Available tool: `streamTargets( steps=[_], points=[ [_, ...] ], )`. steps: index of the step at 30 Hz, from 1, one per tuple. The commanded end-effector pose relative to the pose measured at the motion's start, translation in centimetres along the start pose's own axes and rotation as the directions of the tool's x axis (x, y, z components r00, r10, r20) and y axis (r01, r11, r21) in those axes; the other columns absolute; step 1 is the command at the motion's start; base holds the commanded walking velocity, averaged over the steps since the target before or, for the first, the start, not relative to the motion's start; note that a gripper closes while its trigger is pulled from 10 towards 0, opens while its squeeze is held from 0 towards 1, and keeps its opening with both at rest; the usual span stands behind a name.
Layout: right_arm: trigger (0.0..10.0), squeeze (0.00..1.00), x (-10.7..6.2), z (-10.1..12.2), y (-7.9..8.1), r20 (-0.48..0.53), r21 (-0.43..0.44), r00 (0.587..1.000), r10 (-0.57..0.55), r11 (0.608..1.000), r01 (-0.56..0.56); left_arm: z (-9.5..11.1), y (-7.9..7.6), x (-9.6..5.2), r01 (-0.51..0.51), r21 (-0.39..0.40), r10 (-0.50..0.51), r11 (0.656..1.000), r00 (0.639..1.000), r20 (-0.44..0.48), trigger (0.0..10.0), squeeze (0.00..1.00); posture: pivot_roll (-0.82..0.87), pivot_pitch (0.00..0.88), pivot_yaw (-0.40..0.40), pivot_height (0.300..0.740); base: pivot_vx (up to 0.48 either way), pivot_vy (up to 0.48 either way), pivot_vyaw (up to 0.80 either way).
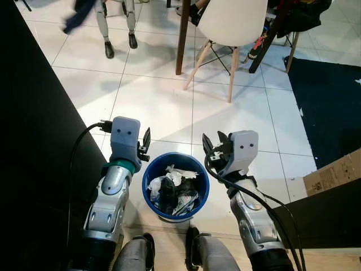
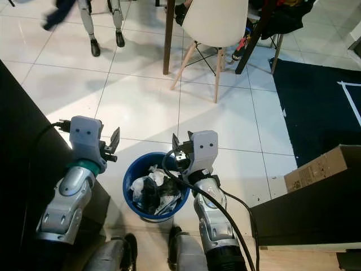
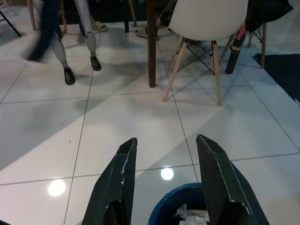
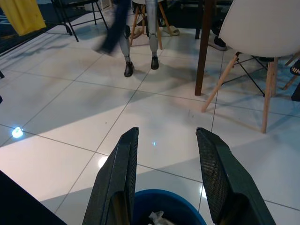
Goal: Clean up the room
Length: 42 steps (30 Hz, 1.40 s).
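A blue round bin (image 1: 175, 169) stands on the white tiled floor right in front of my feet, filled with crumpled white paper and dark scraps (image 1: 172, 192). My left gripper (image 1: 146, 141) hovers just beside the bin's left rim, open and holding nothing. On the other side, my right gripper (image 1: 214, 141) hangs just off the rim, also open and without a load. In the left wrist view the two black fingers (image 3: 119, 178) stand apart above the bin's far rim (image 3: 180, 199). The right wrist view has its fingers (image 4: 213, 173) spread over the same rim (image 4: 164, 197).
A white chair (image 1: 231, 22) with wooden legs and a brown table leg (image 1: 181, 39) stand ahead. Grey legs with black feet (image 1: 107, 34) of another figure move at the far left. A dark rug (image 1: 327, 101) and cardboard box (image 1: 333, 172) lie right. Black furniture (image 1: 28, 141) flanks my left.
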State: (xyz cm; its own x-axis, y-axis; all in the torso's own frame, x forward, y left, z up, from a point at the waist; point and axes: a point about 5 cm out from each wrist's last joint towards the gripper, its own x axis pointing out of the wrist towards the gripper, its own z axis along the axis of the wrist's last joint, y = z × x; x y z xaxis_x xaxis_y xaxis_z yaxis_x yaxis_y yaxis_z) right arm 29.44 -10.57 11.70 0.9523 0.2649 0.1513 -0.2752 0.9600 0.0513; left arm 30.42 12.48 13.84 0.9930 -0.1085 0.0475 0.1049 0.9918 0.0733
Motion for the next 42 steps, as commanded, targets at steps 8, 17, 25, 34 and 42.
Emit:
streamTargets(
  steps=[8,17,25,34,42],
  points=[
    [10.0,0.0,-0.17,-0.59,-0.14,-0.017,0.009,1.0,0.0,1.0,0.001,-0.64,-0.15,-0.6,-0.003,0.004,0.003,1.0,0.999,-0.054,10.0,0.0,-0.05,0.118,0.007,0.74,-0.287,0.0,0.0],
    [10.0,0.0,-0.19,-0.67,-0.12,-0.017,0.009,1.0,-0.004,1.0,0.005,-0.55,-0.06,-0.58,-0.004,0.006,0.005,1.0,0.998,-0.058,10.0,0.0,-0.05,0.119,0.011,0.74,-0.285,0.0,0.0],
    [10.0,0.0,-0.19,-0.84,-0.32,-0.028,0.008,1.0,-0.013,1.0,0.014,-0.52,-0.01,-0.43,0.0,0.013,0.001,1.0,0.998,-0.069,10.0,0.0,-0.05,0.118,0.012,0.74,0.0,0.0,0.0],
    [10.0,0.0,-0.14,-0.95,-0.33,-0.033,0.019,0.999,-0.016,1.0,0.017,-0.55,-0.09,-0.48,0.006,0.013,-0.005,1.0,0.997,-0.076,10.0,0.0,-0.05,0.118,0.013,0.74,0.0,0.0,-0.8],
    [10.0,0.0,-0.07,-1.01,-0.29,-0.034,0.02,0.999,-0.014,1.0,0.015,-0.67,0.0,-0.49,0.006,0.011,-0.005,1.0,0.997,-0.083,10.0,0.0,-0.05,0.117,0.012,0.74,0.0,0.0,-0.6]
  ],
)
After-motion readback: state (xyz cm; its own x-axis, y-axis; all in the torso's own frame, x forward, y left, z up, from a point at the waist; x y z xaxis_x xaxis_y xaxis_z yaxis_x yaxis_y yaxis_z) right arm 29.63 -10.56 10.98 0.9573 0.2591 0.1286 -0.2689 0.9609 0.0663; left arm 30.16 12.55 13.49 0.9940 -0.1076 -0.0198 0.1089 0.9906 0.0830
